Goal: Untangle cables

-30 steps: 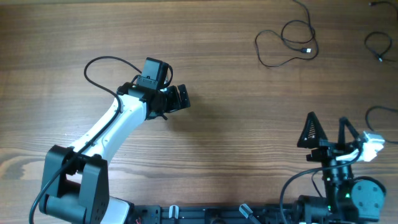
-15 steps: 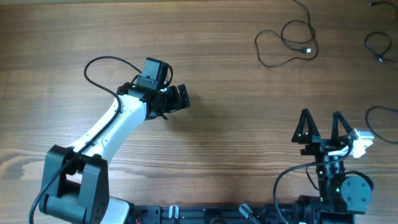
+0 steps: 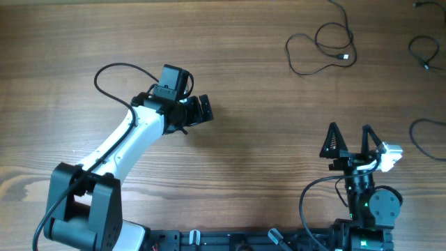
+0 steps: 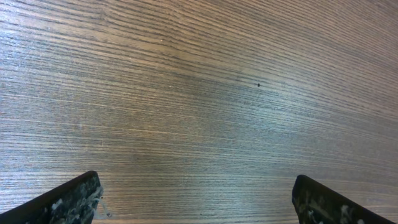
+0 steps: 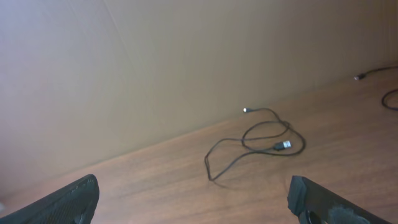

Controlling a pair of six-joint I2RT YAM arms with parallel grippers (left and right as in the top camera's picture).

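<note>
Brown wood with fine stripes covered the whole table [image 3: 279, 104], and a plain pale wall [image 5: 124, 74] stood behind it. Thin black cables [image 3: 323, 47] lay loose near the far right corner, one in a loopy curl and more at the right edge, well apart from both arms. The left gripper [image 3: 202, 108] hung over bare wood with its fingers spread wide and nothing in them, and the right gripper [image 3: 350, 143], by the near edge, was spread wide and empty too.

left arm [image 3: 120, 145] stretched diagonally over the tabletop, left end effector [image 3: 201, 110] spread wide, empty, right arm [image 3: 365, 196] tucked at its base, right end effector [image 3: 350, 134] gaping, empty
</note>
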